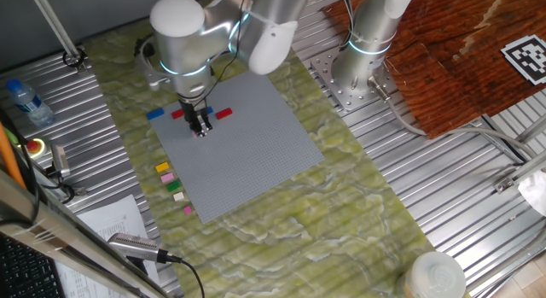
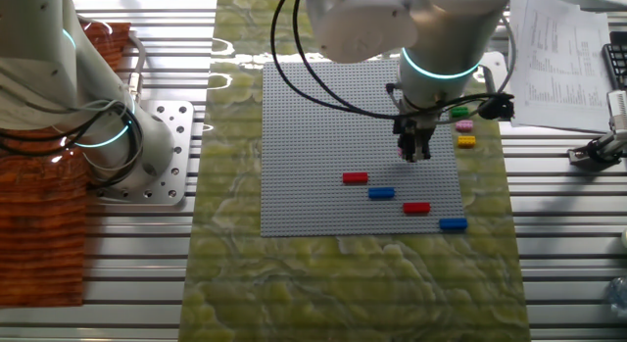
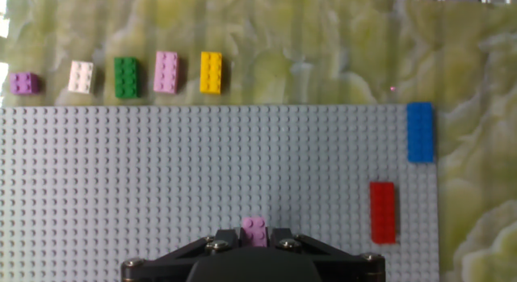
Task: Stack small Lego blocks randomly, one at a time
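My gripper (image 3: 256, 236) is shut on a small pink Lego block (image 3: 256, 227), held low over the grey baseplate (image 3: 161, 169). In the fixed views the gripper (image 1: 201, 131) (image 2: 416, 154) hangs over the plate's side nearest the loose row. That row lies on the mat off the plate: purple (image 3: 24, 82), cream (image 3: 81, 77), green (image 3: 126, 77), pink (image 3: 166, 72) and yellow (image 3: 211, 73) blocks. A blue block (image 3: 420, 132) and a red block (image 3: 383, 212) lie at the plate's right edge. Another red (image 2: 355, 177) and another blue (image 2: 381, 193) sit further in on the plate.
My own base (image 1: 358, 67) stands beyond the mat beside an orange cloth (image 1: 452, 67). A water bottle (image 1: 26, 102), a microphone (image 1: 136, 247) and papers (image 2: 563, 58) lie around the mat. A translucent tub (image 1: 435, 277) sits at the front.
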Motion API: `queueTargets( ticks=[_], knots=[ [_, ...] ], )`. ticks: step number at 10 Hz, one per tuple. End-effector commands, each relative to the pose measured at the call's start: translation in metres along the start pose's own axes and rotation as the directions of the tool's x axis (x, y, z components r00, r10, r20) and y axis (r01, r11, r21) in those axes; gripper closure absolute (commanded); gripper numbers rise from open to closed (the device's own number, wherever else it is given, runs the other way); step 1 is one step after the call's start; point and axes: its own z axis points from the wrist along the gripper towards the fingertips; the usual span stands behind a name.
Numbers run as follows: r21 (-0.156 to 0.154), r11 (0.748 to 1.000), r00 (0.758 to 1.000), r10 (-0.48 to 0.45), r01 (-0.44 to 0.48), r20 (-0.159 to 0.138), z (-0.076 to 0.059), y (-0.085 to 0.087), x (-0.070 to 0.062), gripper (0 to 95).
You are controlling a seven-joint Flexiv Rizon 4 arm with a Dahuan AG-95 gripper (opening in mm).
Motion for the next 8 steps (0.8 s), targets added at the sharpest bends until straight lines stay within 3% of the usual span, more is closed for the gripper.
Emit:
queueTargets(
  ticks=[1,5,7,8],
  knots=[
    [-0.002,1.0,0.999,-0.008,0.008,0.053,0.002,0.0,-0.001,95.0],
    [-0.011,1.0,1.0,0.014,-0.014,0.026,0.002,0.0,-0.001,95.0],
    [-0.011,0.999,0.999,-0.03,0.031,0.021,0.002,0.0,-0.001,95.0],
    [-0.014,0.998,0.998,-0.061,0.061,0.009,0.005,-0.001,0.011,95.0]
  ],
)
